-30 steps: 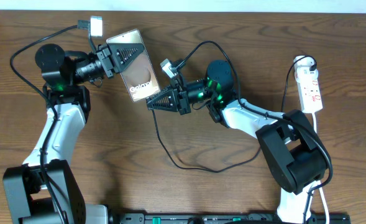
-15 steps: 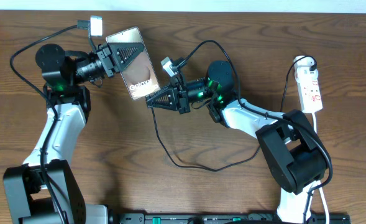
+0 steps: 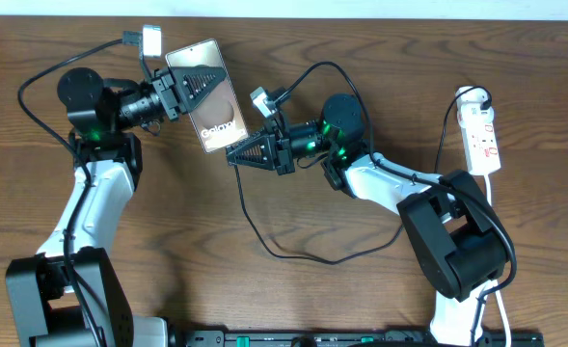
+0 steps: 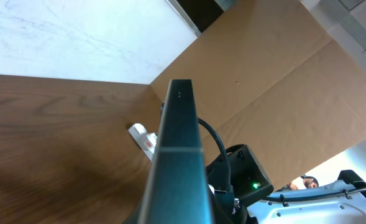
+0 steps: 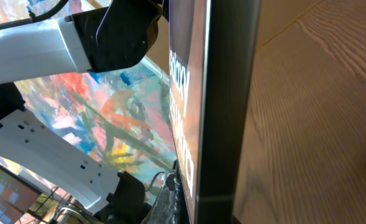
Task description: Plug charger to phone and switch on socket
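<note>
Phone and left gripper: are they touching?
Touching. Overhead shows the left gripper clamped on the phone, its dark finger lying across the glossy face.

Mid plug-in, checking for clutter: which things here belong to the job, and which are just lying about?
Job:
phone
charger
socket

Lying about:
arm's thick black cable
black rail at the table's front edge
</note>
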Motion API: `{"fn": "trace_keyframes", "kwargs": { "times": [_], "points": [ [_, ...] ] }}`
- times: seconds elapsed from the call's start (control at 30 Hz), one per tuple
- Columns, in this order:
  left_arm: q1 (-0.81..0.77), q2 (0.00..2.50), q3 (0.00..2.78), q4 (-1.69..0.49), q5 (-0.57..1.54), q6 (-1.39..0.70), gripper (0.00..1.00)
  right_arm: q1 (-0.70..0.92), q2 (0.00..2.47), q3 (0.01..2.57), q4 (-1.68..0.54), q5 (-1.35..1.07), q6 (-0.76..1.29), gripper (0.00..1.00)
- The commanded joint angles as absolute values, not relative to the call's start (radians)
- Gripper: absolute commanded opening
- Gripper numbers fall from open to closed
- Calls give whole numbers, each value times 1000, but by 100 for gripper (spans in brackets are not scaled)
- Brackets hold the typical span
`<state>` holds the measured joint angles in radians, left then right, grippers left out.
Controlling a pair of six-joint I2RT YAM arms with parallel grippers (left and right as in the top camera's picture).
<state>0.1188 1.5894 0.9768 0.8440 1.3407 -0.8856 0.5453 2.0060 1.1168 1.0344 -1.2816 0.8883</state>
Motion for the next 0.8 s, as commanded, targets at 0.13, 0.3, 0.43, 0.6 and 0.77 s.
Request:
{"fn": "trace_keyframes", "kwargs": {
  "times": [0.13,0.3,0.43,0.6,0.77],
  "points": [
    [79,1588,937,833,1491,-868,8,518,1983,1164,1063,-1104,898,2],
    [79,1588,937,833,1480,-869,8,518,1983,1164,1058,-1110,905,9],
    [81,1588,937,833,1480,-869,8,517,1983,1164,1058,-1110,905,19],
    [99,1588,937,833,1480,-869,8,517,1983,1164,1058,-1114,905,44],
    [125,1588,937,832,1481,-870,8,517,1983,1164,1058,-1117,905,71]
  ]
}}
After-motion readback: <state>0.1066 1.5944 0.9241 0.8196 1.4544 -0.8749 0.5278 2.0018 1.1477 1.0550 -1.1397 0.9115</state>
